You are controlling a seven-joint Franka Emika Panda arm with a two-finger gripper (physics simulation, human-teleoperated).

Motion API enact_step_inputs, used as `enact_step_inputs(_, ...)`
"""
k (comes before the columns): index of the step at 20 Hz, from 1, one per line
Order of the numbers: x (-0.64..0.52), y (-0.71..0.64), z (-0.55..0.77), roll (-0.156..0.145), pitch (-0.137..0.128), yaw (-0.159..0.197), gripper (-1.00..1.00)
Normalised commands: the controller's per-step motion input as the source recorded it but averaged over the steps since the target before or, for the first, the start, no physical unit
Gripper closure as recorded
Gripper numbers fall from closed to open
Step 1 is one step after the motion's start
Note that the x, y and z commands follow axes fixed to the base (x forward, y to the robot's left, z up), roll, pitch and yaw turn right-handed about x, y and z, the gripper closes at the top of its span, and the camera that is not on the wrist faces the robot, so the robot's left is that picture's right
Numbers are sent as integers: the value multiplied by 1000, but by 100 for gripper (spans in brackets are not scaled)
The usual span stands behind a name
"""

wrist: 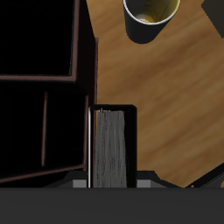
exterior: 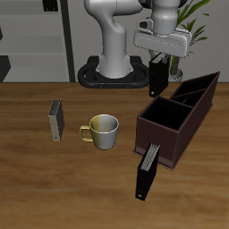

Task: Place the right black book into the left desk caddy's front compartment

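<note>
Gripper (exterior: 158, 59) pinches one black book (exterior: 156, 79) above the table (exterior: 54, 188).
Two black books, one grey book (exterior: 55, 120), one mug (exterior: 103, 131), one visible caddy (exterior: 174, 119).

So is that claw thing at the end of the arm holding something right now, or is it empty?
End effector: closed on the tall slim black hardcover book, held upright above the table beside the long dark brown desk caddy.

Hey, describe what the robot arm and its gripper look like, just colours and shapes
The arm is glossy white with thick rounded segments, on a dark round base. The gripper has a boxy light-grey body with short black fingers. No cables or markings are discernible at this resolution.
</note>
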Motion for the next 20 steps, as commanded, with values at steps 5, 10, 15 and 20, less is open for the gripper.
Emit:
enact_step_inputs(5,23,262,67,62,-15,-6,100)
enact_step_inputs(10,40,141,34,26,-16,5,100)
enact_step_inputs(15,206,134,52,30,-19,8,100)
enact_step_inputs(20,150,113,47,19,-22,14,100)
